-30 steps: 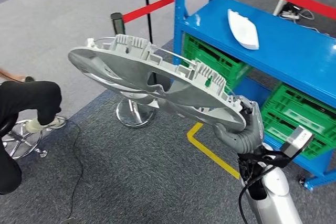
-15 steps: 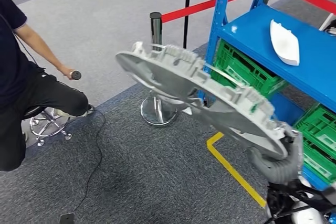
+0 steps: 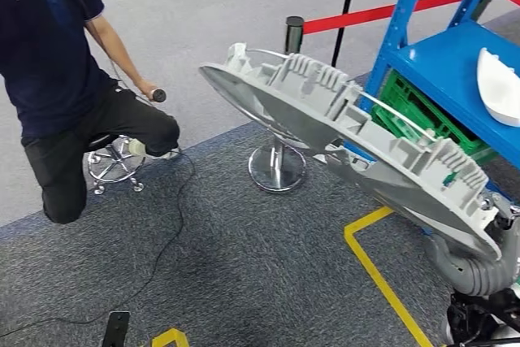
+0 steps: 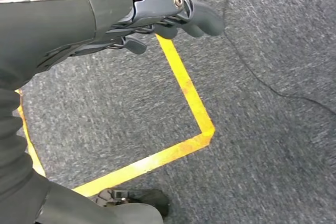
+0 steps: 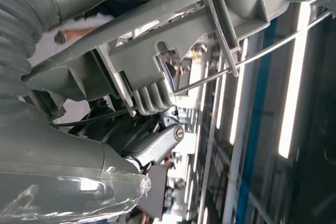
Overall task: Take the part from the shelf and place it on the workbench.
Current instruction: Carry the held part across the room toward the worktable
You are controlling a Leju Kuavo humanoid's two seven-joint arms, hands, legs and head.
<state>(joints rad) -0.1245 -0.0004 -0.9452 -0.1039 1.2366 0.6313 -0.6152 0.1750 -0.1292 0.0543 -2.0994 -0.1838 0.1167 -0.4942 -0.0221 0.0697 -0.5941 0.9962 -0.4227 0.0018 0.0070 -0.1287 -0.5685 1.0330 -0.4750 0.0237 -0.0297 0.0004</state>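
The right hand (image 3: 491,237) has a grip on the near end of the big grey part (image 3: 344,132), low at the right edge of the head view, and most of the hand is tucked under the part's rim so you can't really see how the fingers wrap. From the right wrist camera the hand (image 5: 154,142) sits right up against the ribbed underside of the part (image 5: 166,40). The part is up in the air over the carpet, tilted, far end higher, out in front of the blue shelf (image 3: 441,67).

Compared with a second ago the whole view has swung round to the left: the shelf has slid off toward the right edge, and the person (image 3: 61,79) on the stool (image 3: 114,164) is now well in frame. The part hasn't left the hand.

The left hand (image 4: 170,17) hangs over the floor with nothing in it, fingers loosely apart, above a corner of yellow floor tape (image 4: 186,129).

Green crates (image 3: 423,115) sit on the shelf's lower level, mostly hidden behind the part, so no idea what's in them. A white moulded piece (image 3: 500,87) lies on the blue shelf top, cut off by the frame. A barrier post (image 3: 293,34) with red tape stands behind.
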